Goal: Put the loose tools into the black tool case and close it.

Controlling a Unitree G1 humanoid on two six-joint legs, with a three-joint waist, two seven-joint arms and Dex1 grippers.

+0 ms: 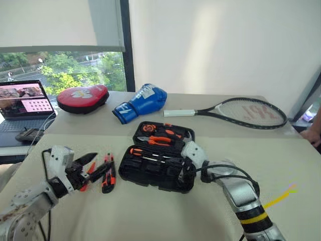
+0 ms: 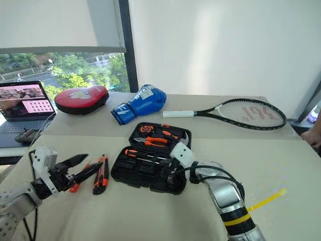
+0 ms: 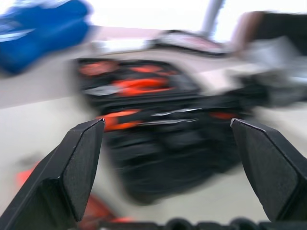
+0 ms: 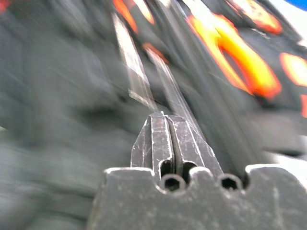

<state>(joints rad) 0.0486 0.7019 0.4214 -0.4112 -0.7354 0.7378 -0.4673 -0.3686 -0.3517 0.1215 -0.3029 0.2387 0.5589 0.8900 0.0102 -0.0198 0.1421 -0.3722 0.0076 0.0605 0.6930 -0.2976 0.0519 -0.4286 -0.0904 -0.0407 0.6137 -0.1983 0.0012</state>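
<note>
The black tool case [image 1: 150, 173] lies open at the table's centre, with orange pliers [image 1: 158, 140] and an orange-handled screwdriver [image 1: 138, 151] in its slots. Just left of it lie loose tools: a black-and-orange one [image 1: 109, 175] and an orange-tipped one [image 1: 90, 170] partly under my left gripper [image 1: 100, 160]. That gripper is open, hovers over them and points toward the case [image 3: 158, 143]. My right gripper [image 4: 160, 119] is over the case's right side, its fingers pressed together close above metal shafts; I see nothing held between them.
At the back of the table lie a blue boxing glove [image 1: 143, 103], a red-black punch pad [image 1: 83, 98] and a tennis racket [image 1: 246, 113]. A laptop [image 1: 22, 105] stands far left. A person's hand [image 1: 313, 133] rests at the right edge.
</note>
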